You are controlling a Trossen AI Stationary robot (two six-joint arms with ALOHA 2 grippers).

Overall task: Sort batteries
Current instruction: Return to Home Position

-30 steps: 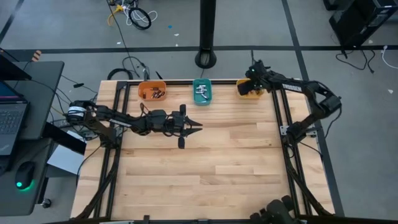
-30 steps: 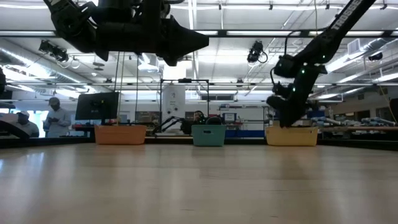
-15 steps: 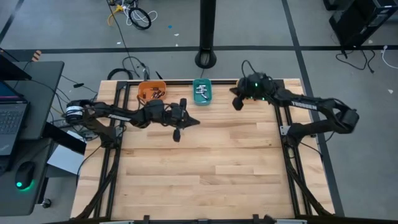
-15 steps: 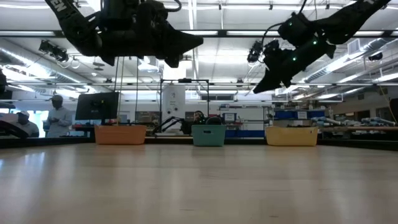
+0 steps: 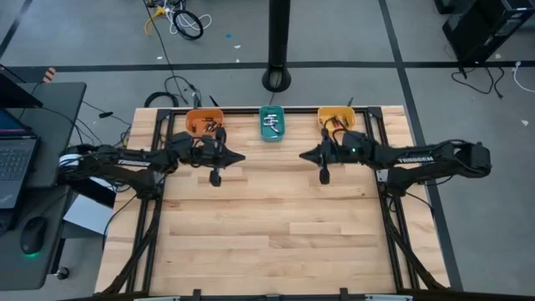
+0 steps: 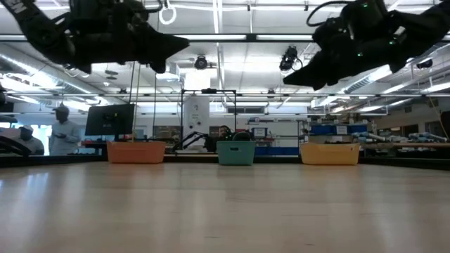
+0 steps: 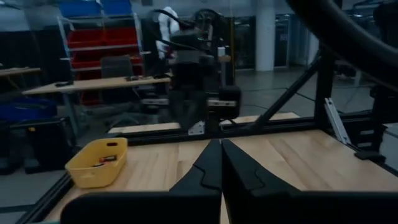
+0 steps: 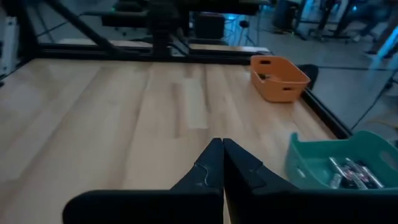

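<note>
Home step | left gripper (image 5: 241,156) and right gripper (image 5: 303,154) either side of teal bin (image 5: 272,138), fingers closed, empty | lift clear of its rim as you retract.

From above, the batteries (image 5: 270,124) in the teal bin (image 5: 272,137), the orange bin (image 5: 191,117) and the yellow bin (image 5: 323,115) were too small to count or to tell by kind. In the low view the walls of all three bins hid whatever lay inside, and the picture's upper edge cut off the left arm (image 6: 84,31) and the right arm (image 6: 365,35). A person (image 6: 63,133) far behind was too small to make out. In the right wrist view the teal bin ran off the edge and its batteries were blurred. In the left wrist view the dark bits in the yellow bin were too blurred to name.
</note>
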